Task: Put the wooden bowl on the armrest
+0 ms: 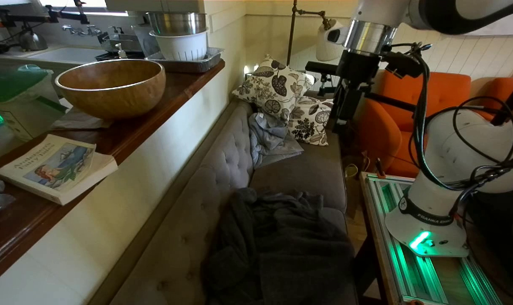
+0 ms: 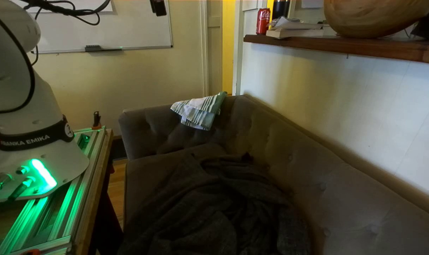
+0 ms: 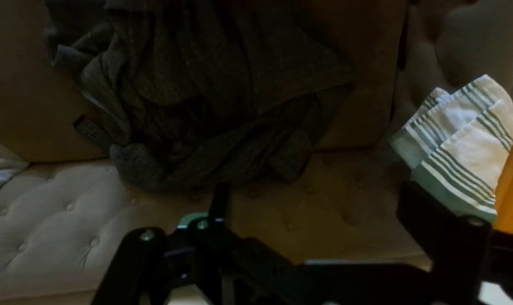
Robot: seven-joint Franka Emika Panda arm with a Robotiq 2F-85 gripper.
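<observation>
tool (image 3: 315,195): jaws spread wide, nothing held | wooden bowl (image 1: 121,99): on ledge (image 1: 178,84), upper left of an exterior view, tool well apart at upper right | book (image 1: 62,167): near wooden bowl, left | striped cloth (image 2: 199,111): draped over armrest (image 2: 143,129), near centre of an exterior view

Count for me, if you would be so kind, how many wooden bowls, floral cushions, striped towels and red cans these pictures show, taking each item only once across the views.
Wooden bowl: 1
Floral cushions: 2
Striped towel: 1
Red can: 1
Total: 5
</observation>
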